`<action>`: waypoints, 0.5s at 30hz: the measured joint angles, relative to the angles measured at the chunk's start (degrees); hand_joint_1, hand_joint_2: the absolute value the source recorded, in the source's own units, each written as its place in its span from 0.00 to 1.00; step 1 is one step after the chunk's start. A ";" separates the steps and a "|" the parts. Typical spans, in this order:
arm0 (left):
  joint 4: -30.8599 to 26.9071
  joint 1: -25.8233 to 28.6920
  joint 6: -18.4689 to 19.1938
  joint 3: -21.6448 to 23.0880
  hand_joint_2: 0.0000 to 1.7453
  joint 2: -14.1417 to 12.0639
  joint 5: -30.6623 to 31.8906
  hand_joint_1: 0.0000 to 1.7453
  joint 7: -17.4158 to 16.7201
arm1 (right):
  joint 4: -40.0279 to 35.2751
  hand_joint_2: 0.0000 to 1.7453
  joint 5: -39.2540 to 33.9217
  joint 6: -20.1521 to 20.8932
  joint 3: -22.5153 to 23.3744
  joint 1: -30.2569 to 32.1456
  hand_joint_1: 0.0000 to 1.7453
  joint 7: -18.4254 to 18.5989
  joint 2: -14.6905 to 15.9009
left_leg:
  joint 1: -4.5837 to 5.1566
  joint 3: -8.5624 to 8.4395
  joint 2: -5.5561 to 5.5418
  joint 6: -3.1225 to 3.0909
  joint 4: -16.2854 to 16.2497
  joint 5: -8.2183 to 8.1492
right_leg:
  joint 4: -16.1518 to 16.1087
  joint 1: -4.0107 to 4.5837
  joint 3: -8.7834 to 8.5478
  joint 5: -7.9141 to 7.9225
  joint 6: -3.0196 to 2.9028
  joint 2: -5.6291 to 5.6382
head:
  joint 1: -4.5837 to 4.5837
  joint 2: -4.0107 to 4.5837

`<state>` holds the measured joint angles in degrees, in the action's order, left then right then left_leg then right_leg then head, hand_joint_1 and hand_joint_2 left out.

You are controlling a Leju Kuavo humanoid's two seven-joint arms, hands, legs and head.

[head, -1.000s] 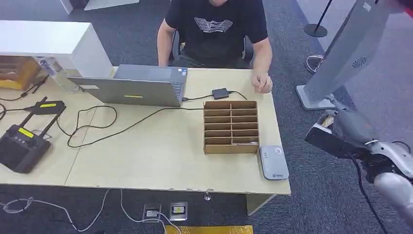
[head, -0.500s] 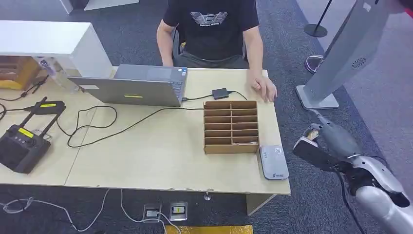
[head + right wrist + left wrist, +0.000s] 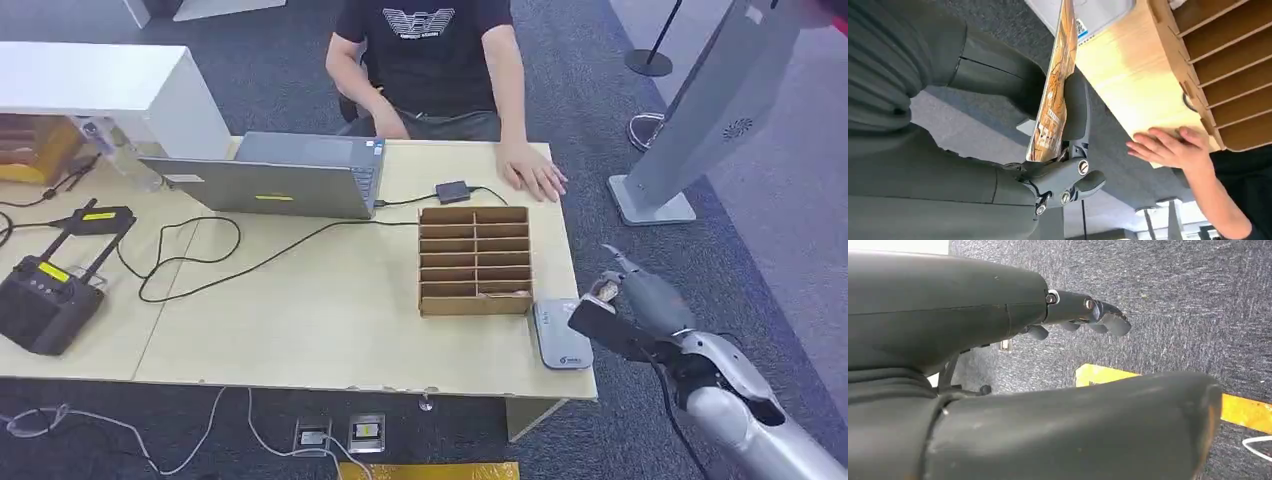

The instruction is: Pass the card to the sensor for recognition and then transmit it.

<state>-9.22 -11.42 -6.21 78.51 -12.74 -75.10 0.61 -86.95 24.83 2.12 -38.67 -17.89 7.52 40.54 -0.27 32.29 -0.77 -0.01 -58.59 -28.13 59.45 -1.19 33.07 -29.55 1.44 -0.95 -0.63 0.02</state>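
1 card [image 3: 1054,95] – 1 sensor [image 3: 558,335] – 1 laptop [image 3: 275,175]

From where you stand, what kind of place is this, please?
Probably an office or lab reception desk: a person sits behind a wooden table with a laptop, a cardboard slot organizer and a grey card sensor, on carpet.

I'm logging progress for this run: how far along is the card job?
Done: the right hand grips the card. In hand: it hangs at the table's right edge, beside the grey sensor, not yet over it. Left: the scan, then passing it on; a person's hand rests nearby.
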 joint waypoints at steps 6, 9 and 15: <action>-0.15 -0.01 -0.76 -0.02 0.00 0.31 0.00 0.00 -0.74 | 2.89 1.00 2.62 0.00 -0.77 -0.25 1.00 -0.92 -3.48 | 0.00 0.00 0.00 0.00 0.00 0.00 | 0.00 0.00 0.00 0.00 0.00 0.00 | 0.00 0.00; -0.15 0.00 -0.55 -0.02 0.00 0.39 0.13 0.00 -0.83 | 4.11 1.00 2.97 0.04 -0.81 -0.38 1.00 -0.92 -4.85 | -0.01 0.00 0.00 0.00 0.00 0.00 | 0.00 0.01 0.00 0.00 0.00 0.00 | 0.02 0.00; -0.17 0.01 -0.57 -0.02 0.00 0.68 0.42 0.00 -0.90 | 6.80 1.00 4.04 0.42 -0.85 -0.43 1.00 -1.12 -7.30 | -0.01 -0.01 0.00 0.00 0.00 0.00 | 0.00 0.01 0.00 0.00 0.00 0.01 | 0.00 0.00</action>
<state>-9.40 -11.41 -6.78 78.49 -12.06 -74.69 -0.28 -80.15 28.87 2.54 -39.52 -18.32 6.40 33.24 -0.27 32.28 -0.77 0.00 -58.59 -28.13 59.45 -1.18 33.07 -29.55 1.44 -0.95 -0.63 0.02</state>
